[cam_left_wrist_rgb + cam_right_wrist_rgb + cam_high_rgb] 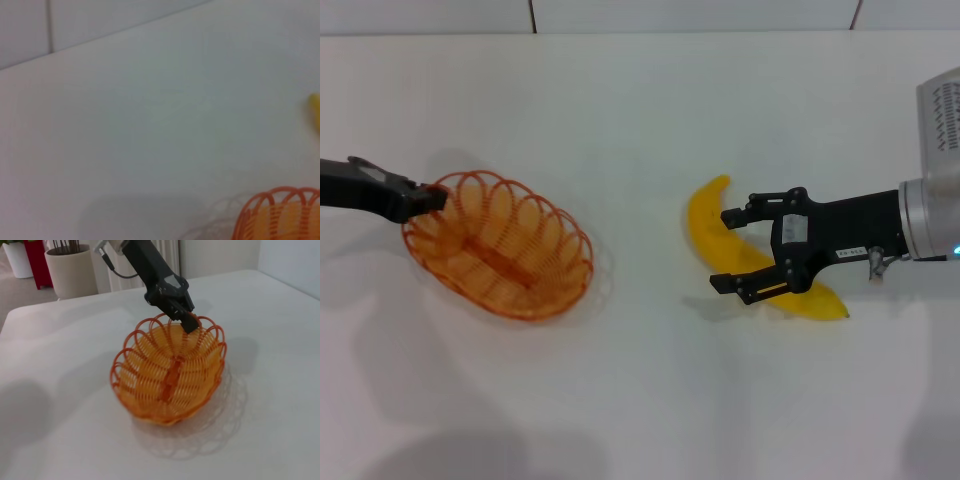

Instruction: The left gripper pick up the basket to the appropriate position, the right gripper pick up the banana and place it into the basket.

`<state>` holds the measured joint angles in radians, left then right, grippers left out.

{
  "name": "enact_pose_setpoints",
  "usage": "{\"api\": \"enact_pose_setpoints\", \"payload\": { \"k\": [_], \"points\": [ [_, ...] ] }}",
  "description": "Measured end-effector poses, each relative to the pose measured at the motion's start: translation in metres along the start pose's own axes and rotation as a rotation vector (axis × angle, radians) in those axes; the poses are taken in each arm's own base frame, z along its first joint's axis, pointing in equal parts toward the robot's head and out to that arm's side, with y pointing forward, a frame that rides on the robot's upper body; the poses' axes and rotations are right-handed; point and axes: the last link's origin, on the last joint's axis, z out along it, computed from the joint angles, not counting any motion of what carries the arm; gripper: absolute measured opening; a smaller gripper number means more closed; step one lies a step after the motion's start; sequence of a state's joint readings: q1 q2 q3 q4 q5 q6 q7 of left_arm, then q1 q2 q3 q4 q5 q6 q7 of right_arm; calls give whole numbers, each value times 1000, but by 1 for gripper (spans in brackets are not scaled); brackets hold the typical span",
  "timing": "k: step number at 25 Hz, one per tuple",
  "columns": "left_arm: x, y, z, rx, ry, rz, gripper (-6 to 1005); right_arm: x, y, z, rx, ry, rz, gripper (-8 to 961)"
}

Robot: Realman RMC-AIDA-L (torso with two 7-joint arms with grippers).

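The orange wire basket [500, 245] is at the left of the white table. My left gripper [425, 198] is shut on the basket's left rim; the right wrist view shows this claw [186, 320] pinching the rim of the basket [167, 372], whose shadow falls offset on the table. The yellow banana [720, 215] lies right of centre. My right gripper [720, 250] is open, with one finger on each side of the banana's middle, and is not closed on it. The left wrist view shows only a piece of the basket rim [280, 212] and the banana's tip [315, 110].
The white table [640, 400] runs back to a tiled wall. In the right wrist view a beige plant pot [70, 270] and a red pot [37, 260] stand beyond the table's far side.
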<state>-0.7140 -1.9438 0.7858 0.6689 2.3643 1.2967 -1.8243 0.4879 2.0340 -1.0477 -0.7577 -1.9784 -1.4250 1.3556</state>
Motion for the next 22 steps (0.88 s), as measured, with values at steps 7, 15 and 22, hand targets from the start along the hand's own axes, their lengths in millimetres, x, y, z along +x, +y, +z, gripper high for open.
{"api": "enact_pose_setpoints", "payload": {
  "k": [7, 15, 22],
  "points": [
    [3, 7, -3, -50, 129, -45, 70, -1, 0, 0, -1, 0, -2, 901],
    [-2, 8, 4, -22, 257, -133, 60, -3, 0, 2, -11, 9, -6, 899],
    [-25, 1, 20, 86, 316, -315, 62, -5, -1, 4, -15, 10, -12, 899]
  ]
}}
